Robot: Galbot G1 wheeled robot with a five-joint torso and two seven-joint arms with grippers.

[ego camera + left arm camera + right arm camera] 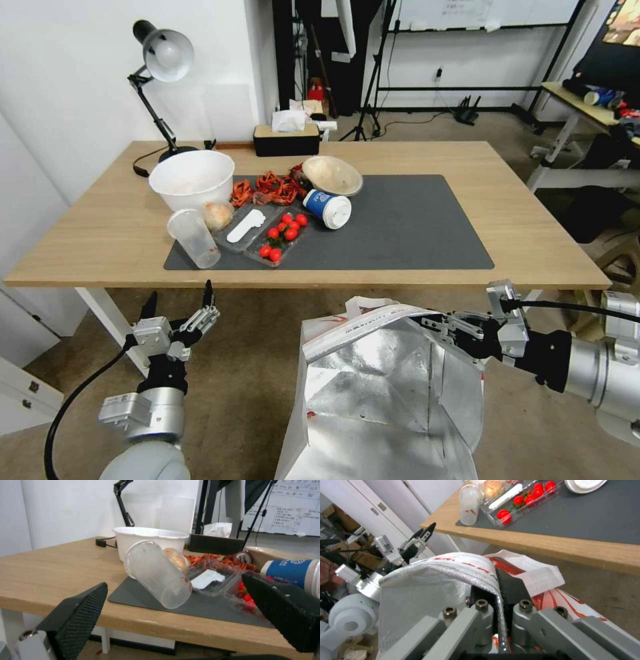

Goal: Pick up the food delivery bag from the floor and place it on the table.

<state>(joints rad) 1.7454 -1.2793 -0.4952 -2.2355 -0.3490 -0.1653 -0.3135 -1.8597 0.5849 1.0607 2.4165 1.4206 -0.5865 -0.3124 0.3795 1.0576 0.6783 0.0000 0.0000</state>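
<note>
The food delivery bag [380, 393], white and red with a silver foil lining, stands open-mouthed in front of the table's [533, 227] near edge, below the tabletop. Its bottom runs out of the head view, so contact with the floor [247, 387] cannot be told. My right gripper [433, 325] is shut on the bag's upper rim from the right. The right wrist view shows that rim [463, 567] pinched between the right gripper's [496, 585] fingers. Left of the bag, my left gripper [179, 303] hangs open and empty just under the table edge, and it faces the table [50, 572] in the left wrist view.
On the dark grey mat [413, 227] lie a white bowl [192, 179], a tipped clear cup [193, 237], a tray of tomatoes [280, 240] and a blue cup [328, 208]. The mat's right half is bare. A lamp [160, 60] and a tissue box [287, 139] stand behind.
</note>
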